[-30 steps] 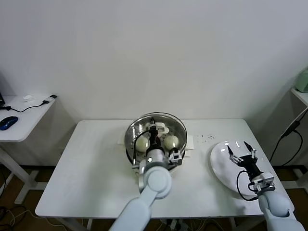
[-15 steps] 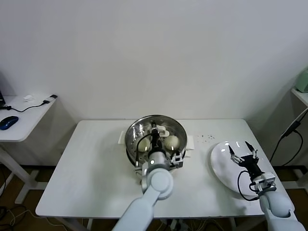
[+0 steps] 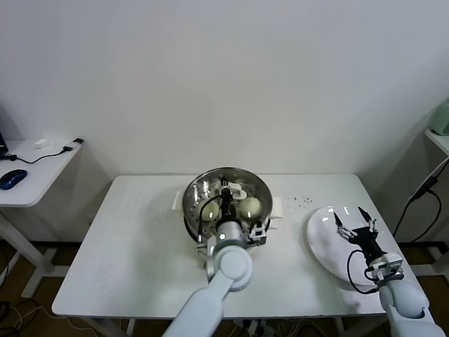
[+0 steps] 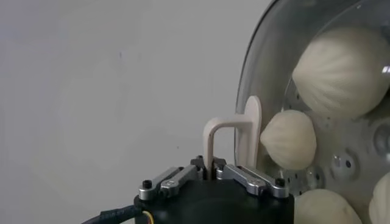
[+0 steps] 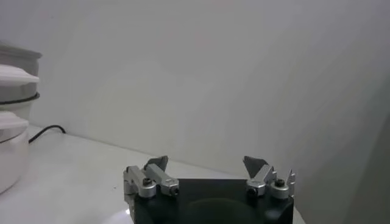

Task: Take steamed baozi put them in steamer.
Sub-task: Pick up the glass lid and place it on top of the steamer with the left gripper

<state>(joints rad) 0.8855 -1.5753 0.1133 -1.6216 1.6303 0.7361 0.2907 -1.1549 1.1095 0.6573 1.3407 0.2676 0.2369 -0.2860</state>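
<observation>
Head view, steamer: the steel steamer (image 3: 261, 189) stands on the table (image 3: 140, 239) at the middle of its far edge.
Head view, buns: two buns (image 3: 250, 206) show inside the steamer; the arm hides the rest of the inside.
Head view, change: a second ago the glass lid (image 3: 242, 177) hung higher and tilted over the pot; now it sits lower and level on the rim and has barely moved in the last half second.
Head view, left gripper: the left gripper (image 3: 226, 196) is over the steamer, on the lid's handle.
Head view, right gripper: the right gripper (image 3: 354, 223) hovers over the white plate (image 3: 323, 242) by the table's right edge, spread wide, holding nothing and almost unmoved.
Left wrist view, grip: the left gripper (image 4: 212, 171) is pinched narrow on the foot of the white handle (image 4: 234, 129).
Left wrist view, buns: three buns (image 4: 289, 139) lie under the glass on the holed tray, and a fourth just shows at the edge.
Right wrist view, right gripper: the right gripper (image 5: 206, 165) has its jaws well apart and empty.
Meaning for the task: the buns appear loaded and covered; what looks left is letting go of the handle.
</observation>
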